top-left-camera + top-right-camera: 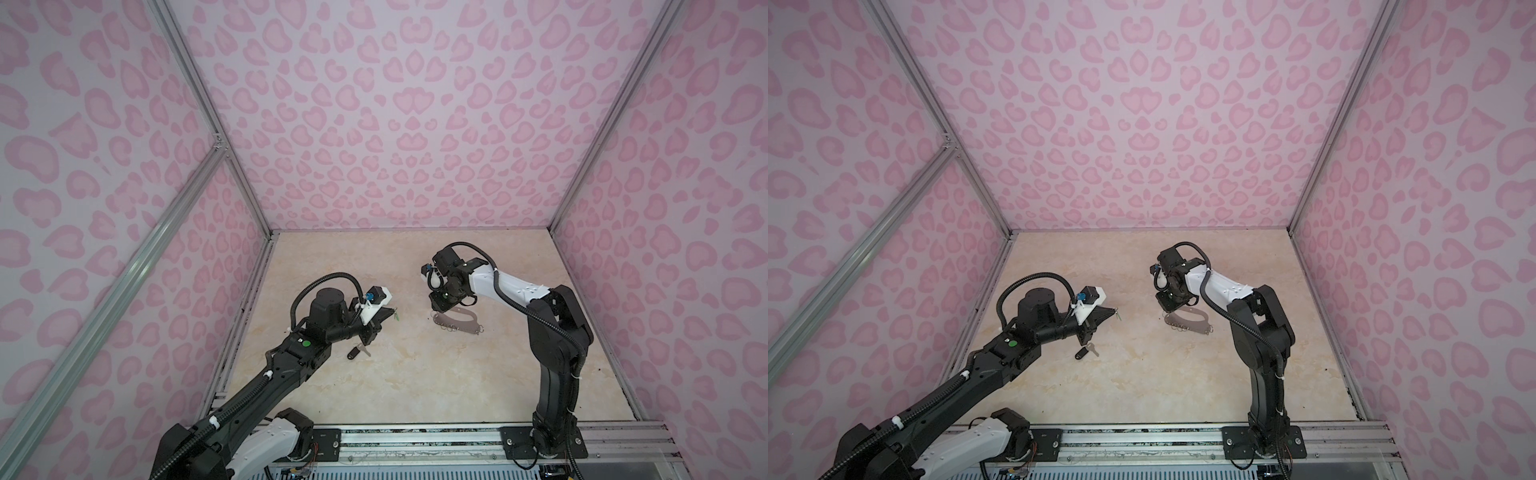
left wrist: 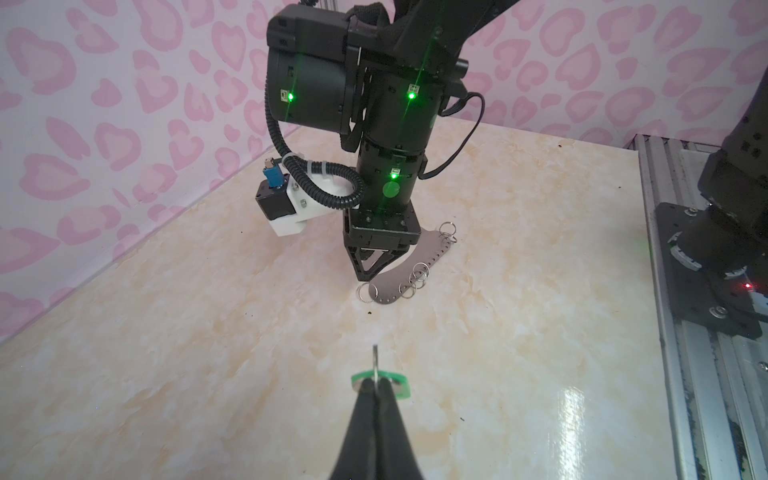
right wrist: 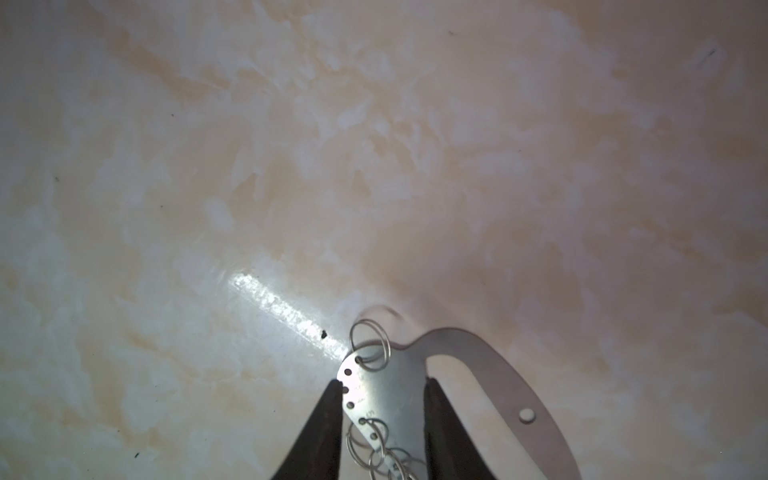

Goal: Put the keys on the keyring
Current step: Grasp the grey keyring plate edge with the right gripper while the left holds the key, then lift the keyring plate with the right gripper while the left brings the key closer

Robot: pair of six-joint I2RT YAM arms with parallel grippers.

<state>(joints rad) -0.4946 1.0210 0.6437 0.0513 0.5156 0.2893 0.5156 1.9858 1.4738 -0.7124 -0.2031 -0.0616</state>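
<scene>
The keyring (image 3: 386, 399), a flat grey metal plate with an oval cutout and thin wire rings along its punched straight edge, lies right of centre on the glossy beige marbled table (image 1: 415, 374). The right gripper (image 3: 382, 380) straddles its end with jaws partly apart and a finger at each edge; whether it pinches firmly cannot be told. The left gripper (image 2: 376, 390) is clenched on the green-tagged key (image 2: 375, 359). The black-tagged key (image 1: 357, 352) lies nearer, on the table.
</scene>
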